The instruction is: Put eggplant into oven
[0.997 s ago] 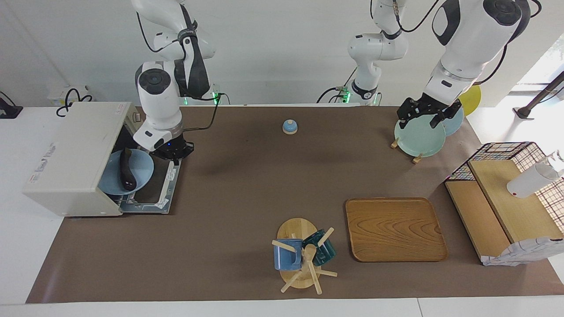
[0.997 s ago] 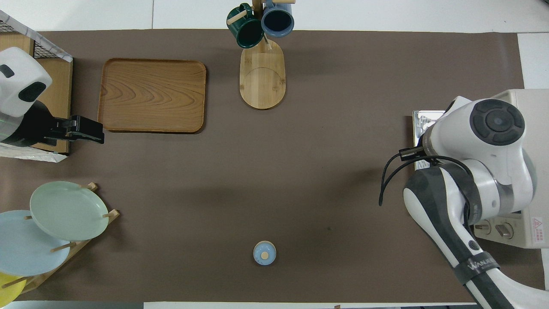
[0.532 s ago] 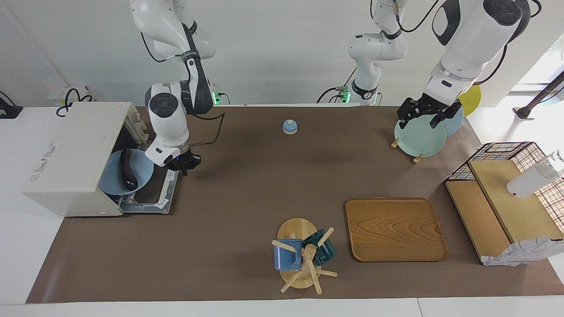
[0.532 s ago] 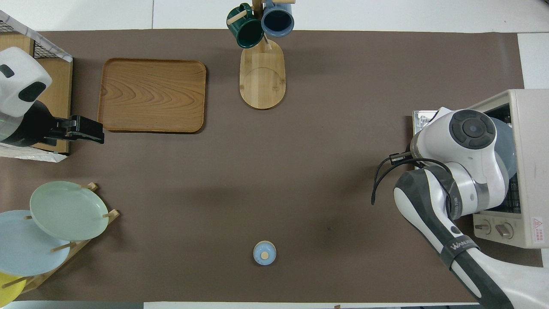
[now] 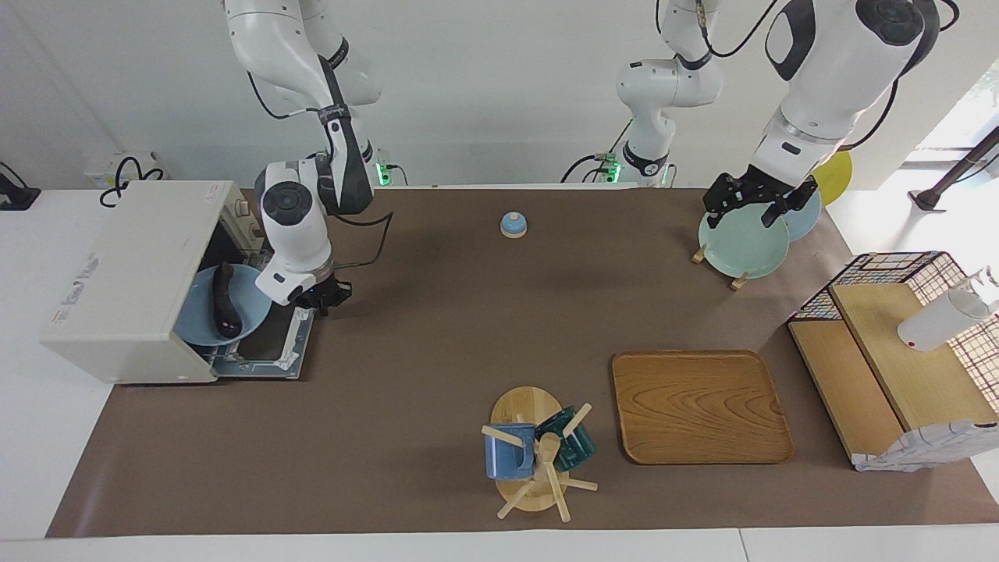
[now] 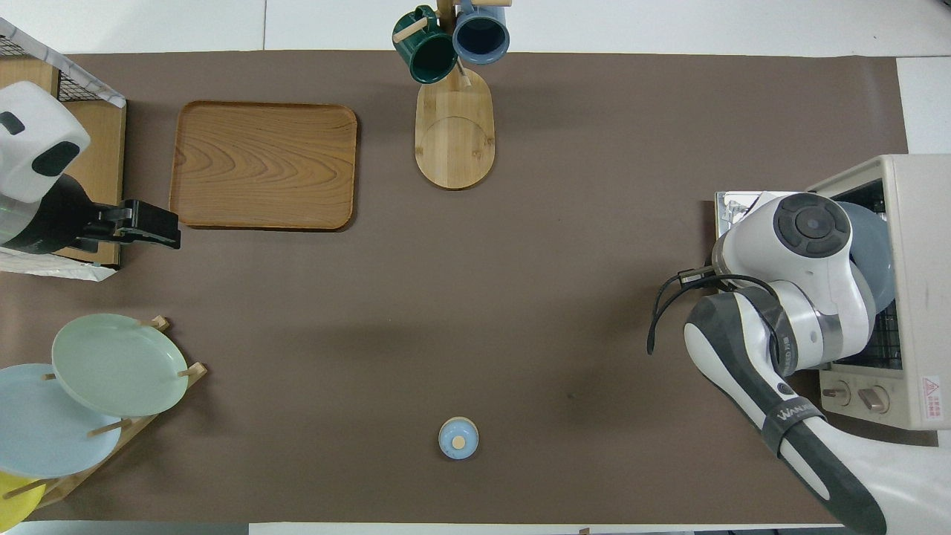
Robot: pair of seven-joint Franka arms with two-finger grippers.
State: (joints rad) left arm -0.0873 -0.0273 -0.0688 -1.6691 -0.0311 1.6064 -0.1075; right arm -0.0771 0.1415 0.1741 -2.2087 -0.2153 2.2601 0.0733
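Since the earlier frames the right gripper has been lowered at the oven and is now held over the edge of its dropped door (finger state cannot be told). Eggplant is seen lying on a blue plate in the oven mouth. Left gripper waits open high up between the plate rack and the wooden tray.

White wall, white table w/ brown mat, bright window nr left arm's end.
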